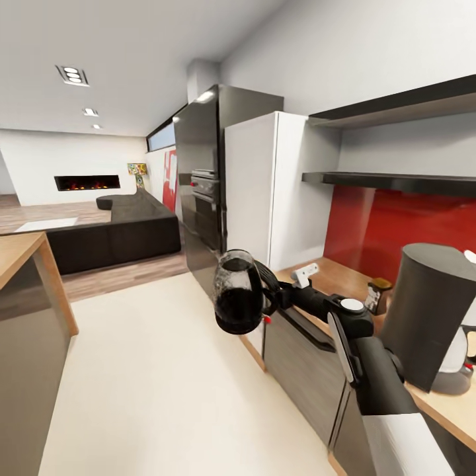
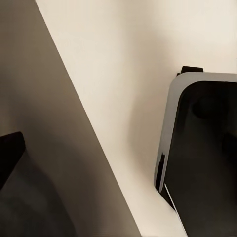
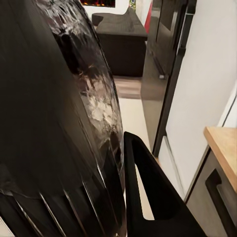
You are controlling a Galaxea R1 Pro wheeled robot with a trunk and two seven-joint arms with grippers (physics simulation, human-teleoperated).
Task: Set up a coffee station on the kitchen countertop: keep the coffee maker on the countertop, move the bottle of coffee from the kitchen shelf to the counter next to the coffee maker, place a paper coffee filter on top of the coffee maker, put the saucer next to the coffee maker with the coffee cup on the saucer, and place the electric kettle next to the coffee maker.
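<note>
Clearly the right gripper [image 1: 272, 295] is clenched on the handle of the dark, translucent glass electric kettle [image 1: 238, 291], holding it upright in the air over the pale floor [image 1: 158, 383], out beyond the front edge of the wooden kitchen countertop [image 1: 344, 277]; in the right wrist view the kettle's ribbed glass body [image 3: 64, 128] sits right against the gripper's black finger [image 3: 148, 192]; the left gripper's jaws cannot be judged from its wrist view; on the countertop a small dark jar with a yellowish lid and a black-and-white label [image 1: 377, 295] stands just beside a tall dark grey cylindrical coffee maker [image 1: 426, 311]; farther along stand a white refrigerator [image 1: 264, 192] and a dark oven cabinet [image 1: 201, 185]
</note>
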